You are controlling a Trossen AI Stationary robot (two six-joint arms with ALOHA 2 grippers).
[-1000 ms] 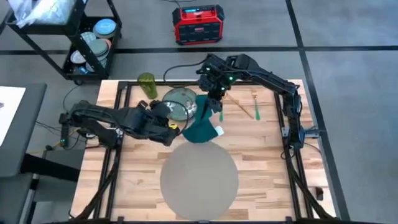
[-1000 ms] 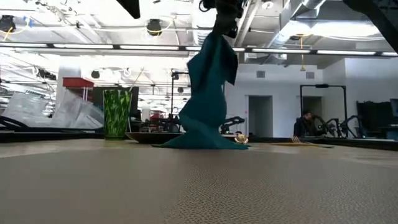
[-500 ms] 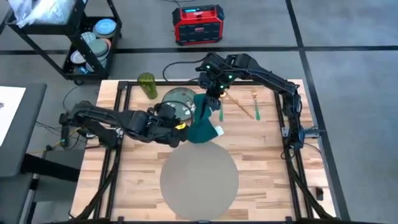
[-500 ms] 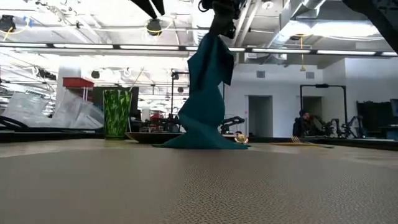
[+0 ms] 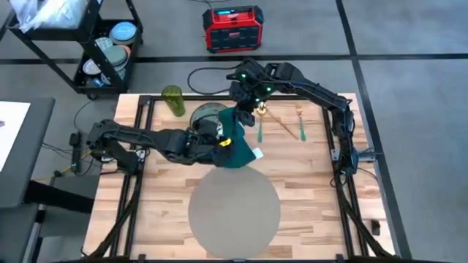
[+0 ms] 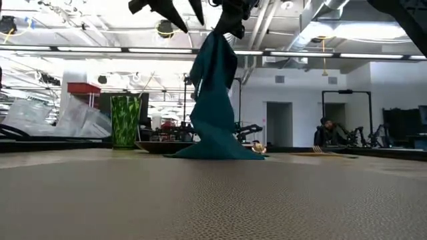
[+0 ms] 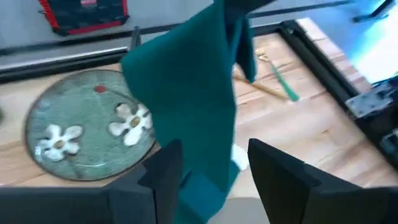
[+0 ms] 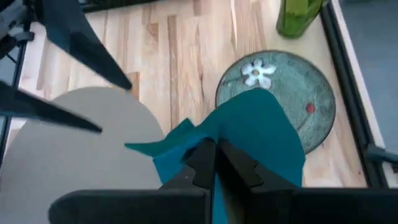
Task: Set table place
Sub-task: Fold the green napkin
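Clamped on the top of a teal cloth napkin (image 5: pixel 235 139), the right gripper (image 5: pixel 243 109) is seen just above centre in the high view, and its closed fingers (image 8: pixel 205 163) are shown pinching the fabric in the right wrist view. The napkin is hung from that grip, with its lower end resting on the light striped butcher-block table (image 5: pixel 314 183) just above the upper edge of the large round grey-beige placemat (image 5: pixel 234 212). The left gripper (image 5: pixel 221 143) is reached in from the left of the frame, fingers (image 7: pixel 163 168) spread apart on either side of the hanging cloth, nothing yet grasped. A round green floral plate (image 5: pixel 207 117) is partly covered by the napkin, a green patterned glass (image 5: pixel 172 99) stands at the upper left of the table, and green-handled cutlery (image 5: pixel 300 124) lies at the upper right. The step in hand is judged to be a handover or straightening of the napkin. The next move is judged to call for the left fingers to be closed on the cloth before it is laid flat.
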